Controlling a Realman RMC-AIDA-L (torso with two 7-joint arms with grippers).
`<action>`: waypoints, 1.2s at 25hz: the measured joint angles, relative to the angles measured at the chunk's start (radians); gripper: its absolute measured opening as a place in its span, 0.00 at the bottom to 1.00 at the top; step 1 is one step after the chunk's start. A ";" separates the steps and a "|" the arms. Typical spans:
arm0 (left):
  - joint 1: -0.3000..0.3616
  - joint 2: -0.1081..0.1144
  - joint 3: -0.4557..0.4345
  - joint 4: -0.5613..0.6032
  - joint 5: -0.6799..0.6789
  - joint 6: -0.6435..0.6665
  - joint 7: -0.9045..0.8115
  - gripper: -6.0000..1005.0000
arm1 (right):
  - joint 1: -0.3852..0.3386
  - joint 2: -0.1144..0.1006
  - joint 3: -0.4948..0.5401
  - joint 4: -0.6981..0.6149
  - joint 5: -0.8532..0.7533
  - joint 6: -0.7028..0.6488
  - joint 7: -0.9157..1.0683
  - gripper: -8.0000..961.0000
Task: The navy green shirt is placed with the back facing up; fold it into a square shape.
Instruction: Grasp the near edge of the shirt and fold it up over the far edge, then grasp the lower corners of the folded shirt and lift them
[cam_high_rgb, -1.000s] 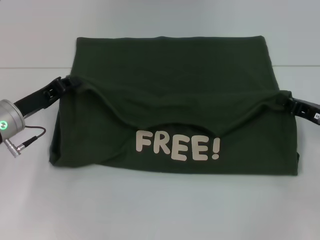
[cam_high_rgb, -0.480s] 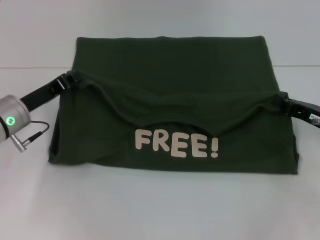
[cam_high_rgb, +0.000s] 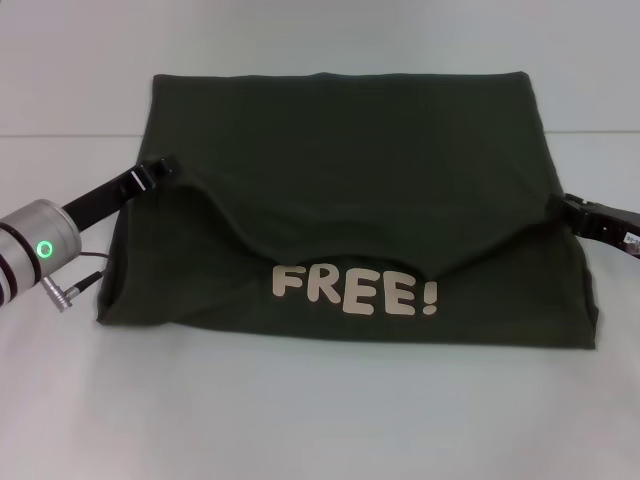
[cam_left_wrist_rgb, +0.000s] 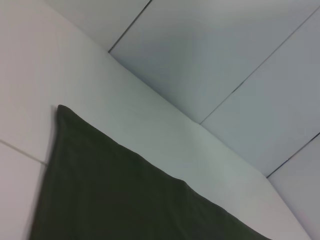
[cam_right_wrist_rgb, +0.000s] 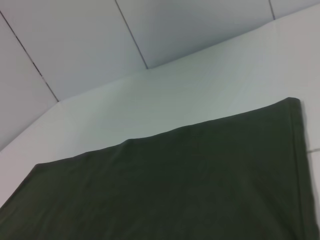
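Navy green shirt (cam_high_rgb: 345, 220) spread on white table (cam_high_rgb: 320, 410), near half folded up, cream "FREE!" lettering (cam_high_rgb: 355, 291) exposed along front. Left gripper (cam_high_rgb: 160, 170) at shirt's left edge, starting to open on raised fold of cloth. Right gripper (cam_high_rgb: 562, 207) at right edge, likewise starting to open on fold. Fold sagging between both. Wrist views: far hem flat, wall panels behind.

Both end effector tips are buried in shirt (cam_high_rgb: 350, 170) folds — left end effector (cam_high_rgb: 165, 170), right end effector (cam_high_rgb: 556, 206) — grip unreadable; right arm cut off.
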 joint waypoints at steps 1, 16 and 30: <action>0.002 0.000 -0.001 0.000 -0.003 -0.001 0.000 0.12 | -0.003 0.000 0.002 -0.001 0.000 -0.002 0.000 0.15; 0.123 0.143 0.145 0.002 0.011 0.284 -0.241 0.69 | -0.139 -0.048 -0.049 -0.068 0.031 -0.335 -0.005 0.58; 0.139 0.200 0.254 0.128 0.268 0.398 -0.438 0.84 | -0.202 -0.042 -0.305 -0.090 -0.034 -0.604 -0.157 0.98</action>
